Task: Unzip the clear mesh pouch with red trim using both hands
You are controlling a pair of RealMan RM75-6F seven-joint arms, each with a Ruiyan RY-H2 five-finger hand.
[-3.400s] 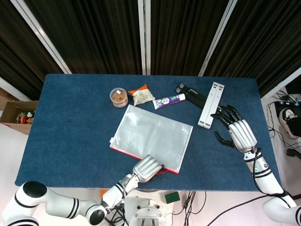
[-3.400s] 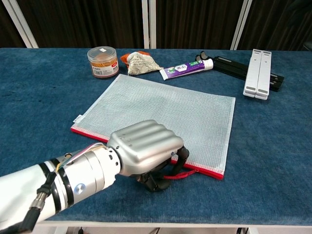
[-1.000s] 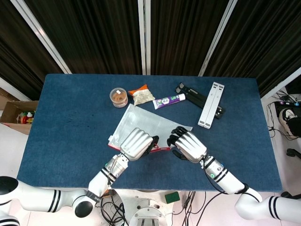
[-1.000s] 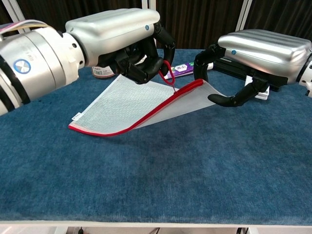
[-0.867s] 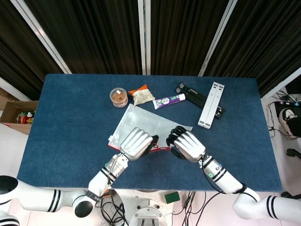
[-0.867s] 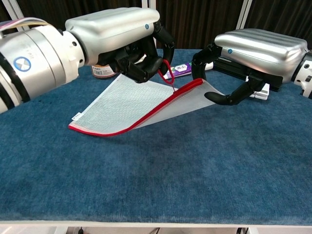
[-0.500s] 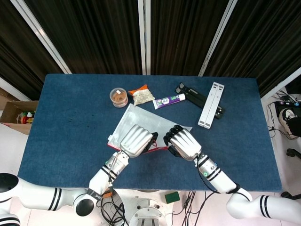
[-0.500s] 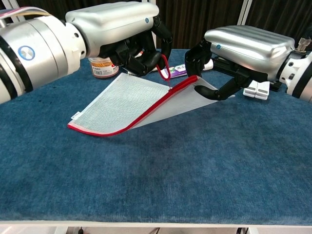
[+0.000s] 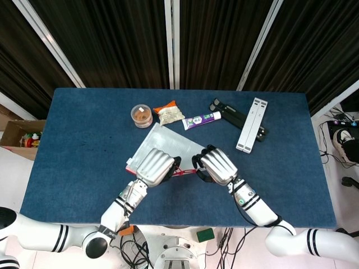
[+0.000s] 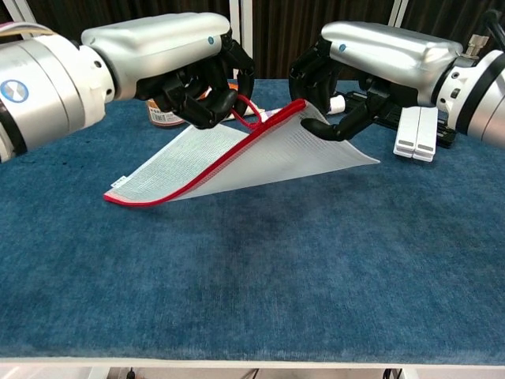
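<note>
The clear mesh pouch (image 10: pixel 268 158) (image 9: pixel 162 140) with red trim hangs tilted, its near right corner raised off the blue table and its far left edge still down. My left hand (image 10: pixel 177 67) (image 9: pixel 154 166) grips the red pull loop (image 10: pixel 246 110) of the zipper, fingers curled around it. My right hand (image 10: pixel 371 51) (image 9: pixel 216 166) pinches the raised red-trimmed corner just right of the loop. The two hands sit close together, nearly touching. The zipper slider itself is hidden behind the fingers.
At the back of the table lie a round jar (image 9: pixel 141 116), a crumpled snack packet (image 9: pixel 169 112), a toothpaste tube (image 9: pixel 201 120), a black folded object (image 9: pixel 227 111) and a white stand (image 9: pixel 251 124). A cardboard box (image 9: pixel 19 134) sits off the table's left side.
The pouch lay flat with the right hand open far right. Now both hands hold its corner, raised higher and shifted left, and the right hand has closed on the trim.
</note>
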